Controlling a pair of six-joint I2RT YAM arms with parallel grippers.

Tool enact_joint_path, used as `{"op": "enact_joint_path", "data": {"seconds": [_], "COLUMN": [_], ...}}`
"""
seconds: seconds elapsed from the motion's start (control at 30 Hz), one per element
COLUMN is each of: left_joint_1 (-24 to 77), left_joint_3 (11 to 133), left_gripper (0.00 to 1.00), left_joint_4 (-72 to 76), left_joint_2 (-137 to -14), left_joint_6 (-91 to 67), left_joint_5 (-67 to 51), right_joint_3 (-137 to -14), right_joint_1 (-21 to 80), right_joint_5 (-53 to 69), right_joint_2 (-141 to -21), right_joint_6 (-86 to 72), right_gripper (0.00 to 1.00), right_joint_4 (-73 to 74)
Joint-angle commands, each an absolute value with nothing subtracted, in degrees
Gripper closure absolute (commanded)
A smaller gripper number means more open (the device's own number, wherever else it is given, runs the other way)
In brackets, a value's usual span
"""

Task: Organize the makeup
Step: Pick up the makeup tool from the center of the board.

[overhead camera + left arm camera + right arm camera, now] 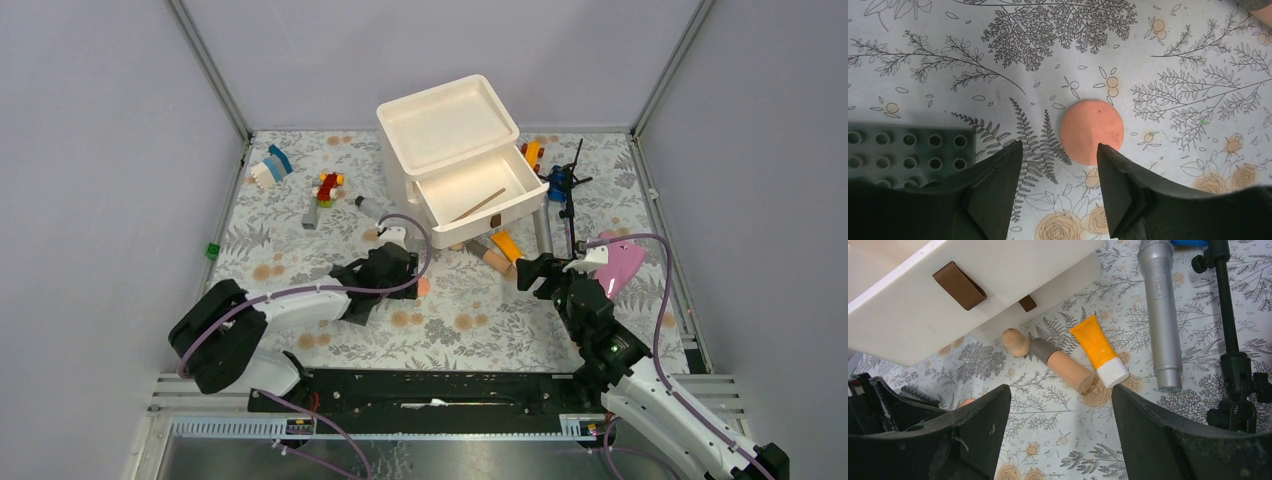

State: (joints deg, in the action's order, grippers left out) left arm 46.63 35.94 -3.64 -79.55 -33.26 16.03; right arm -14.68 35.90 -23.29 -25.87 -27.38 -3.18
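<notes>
Your left gripper (1059,146) sits low over the flowered table (923,60), jaws spread, nothing pinched. The salmon-pink disc (1092,132) lies flat just past the tips, offset toward the right-hand jaw. That jaw's tip overlaps the disc's near edge in the wrist view; can't tell if they touch. A grey brick (908,150) lies left of the left-hand jaw.

Your right gripper (1060,390) hovers near the front of the white drawer box (450,120), jaws wide apart, empty. Just beyond its tips lie the orange tube (1098,352), white cap toward you, and the beige tube (1063,365), dark cap at the far end, just left of the orange one. Both lie at the near edge of the box. The silver-grey tube (1162,315) lies right of them, running near to far, beside a black stand (1230,340).

The drawer (525,170) is pulled out, and a thin brush (478,205) lies slantwise in it. The clear bottle (368,207) lies left of the box, close to some toy bricks (325,190).
</notes>
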Motion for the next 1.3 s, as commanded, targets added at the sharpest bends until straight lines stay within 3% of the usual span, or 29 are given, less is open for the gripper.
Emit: {"op": "enact_joint_path", "data": {"seconds": [0.0,0.37,0.73,1.07,1.27], "left_joint_1": [46.51,46.49,46.49,46.48,46.49], "left_joint_3": [37.26,38.32,37.69,47.32,61.10], "left_gripper": [0.38,0.54,0.91,0.98,1.00], "left_joint_4": [2.49,2.75,2.49,-18.61,-24.59], "left_joint_2": [-82.87,-88.71,-87.93,-74.55,-70.06], "left_joint_6": [-32.61,-32.25,-31.69,-30.23,-22.13], "left_joint_5": [15.70,13.29,12.60,34.51,43.37], "right_joint_3": [-14.71,-15.31,-15.45,-15.55,-15.59], "right_joint_1": [36.21,36.14,36.20,36.21,36.20], "right_joint_5": [-25.25,-26.08,-26.64,-26.80,-26.73], "right_joint_2": [-25.24,-25.22,-24.72,-23.94,-23.79], "right_joint_6": [-27.84,-26.48,-26.09,-25.99,-26.11], "right_gripper": [0.20,0.19,0.19,0.19,0.19], "right_joint_4": [-3.93,-3.34,-2.99,-2.39,-2.42]}}
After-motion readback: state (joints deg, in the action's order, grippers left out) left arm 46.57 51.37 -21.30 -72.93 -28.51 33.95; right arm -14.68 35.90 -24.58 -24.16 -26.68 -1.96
